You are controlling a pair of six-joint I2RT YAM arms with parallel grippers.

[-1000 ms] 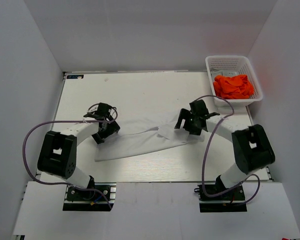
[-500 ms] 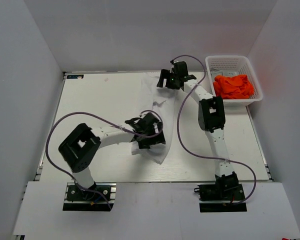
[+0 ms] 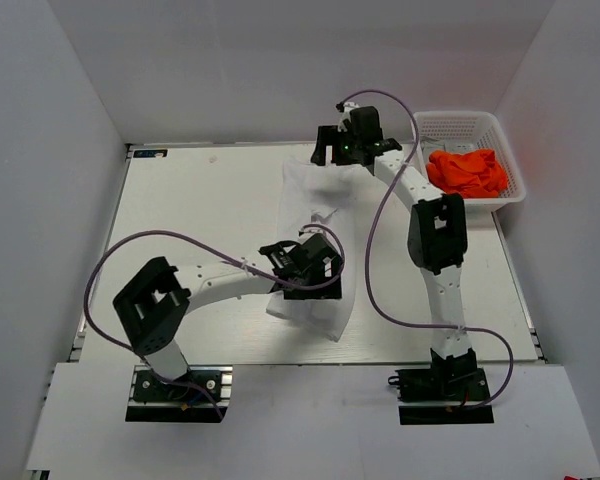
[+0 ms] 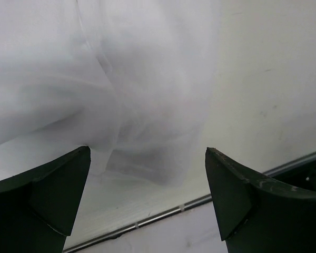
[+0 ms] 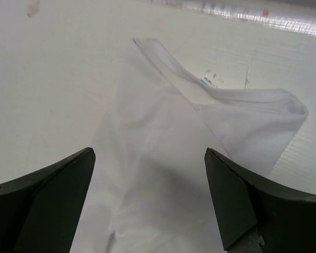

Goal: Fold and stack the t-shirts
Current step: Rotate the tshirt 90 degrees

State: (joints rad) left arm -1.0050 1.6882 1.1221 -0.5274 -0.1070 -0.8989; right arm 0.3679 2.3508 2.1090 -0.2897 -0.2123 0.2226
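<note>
Our left end effector hangs spread over the white t-shirt's near end, the right end effector spread over its far end. The shirt lies lengthwise mid-bench — we should pinch matching corners evenly.

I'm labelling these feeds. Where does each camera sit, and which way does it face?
Top external: above and behind the arms, looking down on the table, white shirt, and basket of orange shirts; both arms show.
Left wrist: on the left arm, looking down past the open left claw at the shirt's end and a table edge.
Right wrist: on the right arm, looking past the open right claw at the shirt's collar.
Shared: all three see the white shirt.
</note>
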